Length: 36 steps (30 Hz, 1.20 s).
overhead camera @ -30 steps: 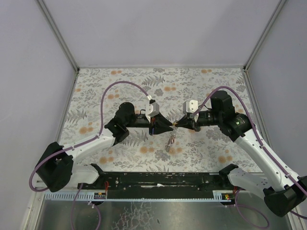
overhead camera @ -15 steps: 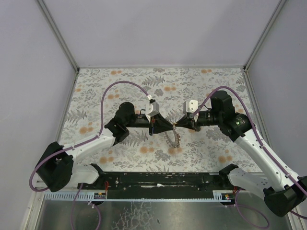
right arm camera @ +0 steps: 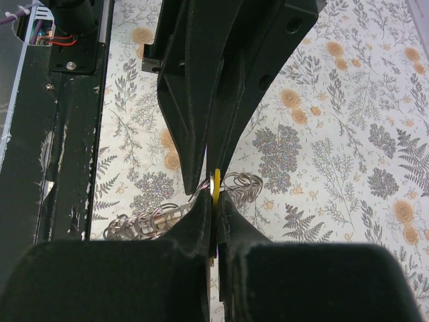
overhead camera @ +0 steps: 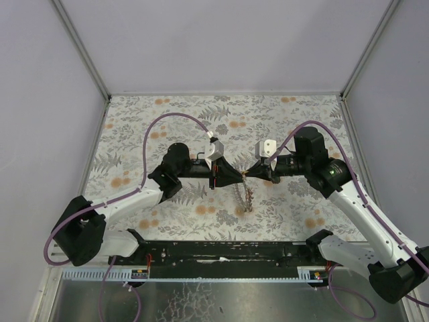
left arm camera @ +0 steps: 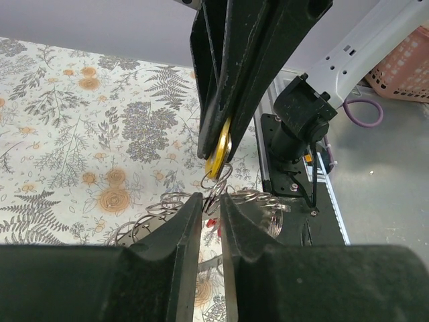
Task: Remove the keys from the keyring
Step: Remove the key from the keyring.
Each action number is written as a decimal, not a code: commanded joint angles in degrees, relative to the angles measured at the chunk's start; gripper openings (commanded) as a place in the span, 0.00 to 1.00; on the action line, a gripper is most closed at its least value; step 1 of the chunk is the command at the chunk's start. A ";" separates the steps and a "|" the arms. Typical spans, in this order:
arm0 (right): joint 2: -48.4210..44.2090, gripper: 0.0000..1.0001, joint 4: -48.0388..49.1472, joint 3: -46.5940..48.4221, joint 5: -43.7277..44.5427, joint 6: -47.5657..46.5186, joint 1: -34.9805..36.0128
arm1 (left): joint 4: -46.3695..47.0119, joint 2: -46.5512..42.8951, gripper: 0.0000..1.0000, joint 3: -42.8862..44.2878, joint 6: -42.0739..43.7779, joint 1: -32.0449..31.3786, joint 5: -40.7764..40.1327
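Both grippers meet tip to tip above the middle of the floral mat. My right gripper [overhead camera: 250, 174] [right arm camera: 214, 198] is shut on a yellow key [right arm camera: 216, 182], which also shows in the left wrist view [left arm camera: 218, 149]. My left gripper [overhead camera: 237, 176] [left arm camera: 208, 200] is nearly closed, with a thin wire loop of the keyring [left arm camera: 216, 191] between its tips. The keyring [overhead camera: 245, 197] hangs below the grippers as a coiled chain of silver loops [right arm camera: 151, 218]. A red key [left arm camera: 212, 222] hangs under the left tips. Other keys are hidden.
The floral mat [overhead camera: 167, 114] covers the table between grey walls. A black rail [overhead camera: 221, 251] with the arm bases runs along the near edge. A pink basket [left arm camera: 402, 67] stands off the table beyond the right arm's base.
The hanging keyring has swung a little to the right under the grippers. The left arm has edged slightly right. Both grippers keep their holds.
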 commanded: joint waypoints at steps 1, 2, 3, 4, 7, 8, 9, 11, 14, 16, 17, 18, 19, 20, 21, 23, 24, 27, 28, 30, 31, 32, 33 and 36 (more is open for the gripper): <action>-0.36 0.00 4.09 0.85 0.20 0.17 -0.13 | 4.81 0.58 0.16 1.83 -2.19 0.23 1.96; -0.34 0.00 4.01 0.84 0.36 0.13 -0.10 | 5.09 0.62 0.16 1.74 -2.38 0.21 2.07; -0.36 0.00 4.00 0.78 0.49 0.16 -0.09 | 5.29 0.61 0.16 1.70 -2.55 0.23 2.16; -0.37 0.00 4.00 0.77 0.64 0.05 -0.11 | 5.50 0.62 0.16 1.58 -2.73 0.23 2.16; -0.34 0.00 4.00 0.63 0.91 0.09 -0.11 | 6.13 0.60 0.14 1.34 -3.14 0.17 2.48; -0.34 0.00 3.98 0.59 1.04 0.03 -0.11 | 6.14 0.60 0.11 1.28 -3.20 0.10 2.66; -0.36 0.00 4.00 0.63 1.23 0.03 -0.16 | 6.14 0.60 0.06 1.31 -3.24 0.14 2.78; -0.37 0.00 4.00 0.61 1.59 0.07 -0.16 | 6.21 0.46 0.00 1.09 -3.33 0.14 2.80; -0.31 0.00 4.00 0.72 2.11 0.17 -0.12 | 6.53 -0.11 0.00 0.44 -3.33 0.16 2.21; -0.42 0.00 3.95 0.76 2.46 0.27 -0.11 | 6.90 -0.63 0.00 -0.25 -3.37 0.12 1.39; -0.43 0.00 3.99 0.81 2.55 0.31 -0.09 | 6.95 -0.96 0.00 -0.64 -3.48 0.11 0.75; -0.43 0.00 4.00 0.72 2.76 0.37 -0.14 | 7.12 -1.27 0.00 -1.01 -3.58 0.16 -0.06; -0.49 0.00 4.00 0.78 2.90 0.31 -0.16 | 7.44 -1.77 0.00 -1.60 -3.59 0.12 -1.01; -0.51 0.00 3.93 0.83 3.09 0.34 -0.14 | 7.92 -2.27 0.00 -2.31 -3.59 0.14 -2.11; -0.57 0.00 3.87 0.73 3.11 0.37 -0.14 | 8.56 -2.88 0.00 -3.08 -3.47 0.10 -3.26; -0.84 0.00 3.84 0.67 3.24 0.34 -0.11 | 9.97 -4.31 0.00 -4.71 -3.18 0.15 -5.27; -0.84 0.00 3.62 0.73 3.31 0.31 -0.15 | 10.42 -4.99 0.00 -5.34 -3.08 0.11 -6.15; -1.22 0.00 2.95 0.44 3.38 -0.63 -0.13 | 11.48 -6.76 0.00 -6.55 -3.04 0.14 -8.26; -1.40 0.00 2.83 0.30 3.28 -0.93 -0.16 | 11.97 -7.12 0.00 -6.88 -3.18 0.12 -8.76; -1.63 0.00 2.29 -0.04 2.50 -1.68 -0.16 | 13.11 -7.41 0.00 -7.28 -3.78 0.14 -9.64; -1.78 0.00 2.12 -0.17 1.97 -2.01 -0.13 | 13.73 -7.39 0.00 -7.39 -4.23 0.14 -9.85; -1.87 0.00 2.01 -0.34 1.53 -2.14 -0.13 | 14.34 -7.40 0.00 -7.58 -4.75 0.10 -10.19; -1.94 0.00 1.69 -0.50 1.04 -2.49 -0.16 | 15.08 -7.41 0.00 -7.67 -5.24 0.10 -10.47; -2.01 0.00 0.02 -0.96 0.39 -5.01 -0.16 | 17.34 -7.28 0.00 -8.15 -6.57 0.13 -10.88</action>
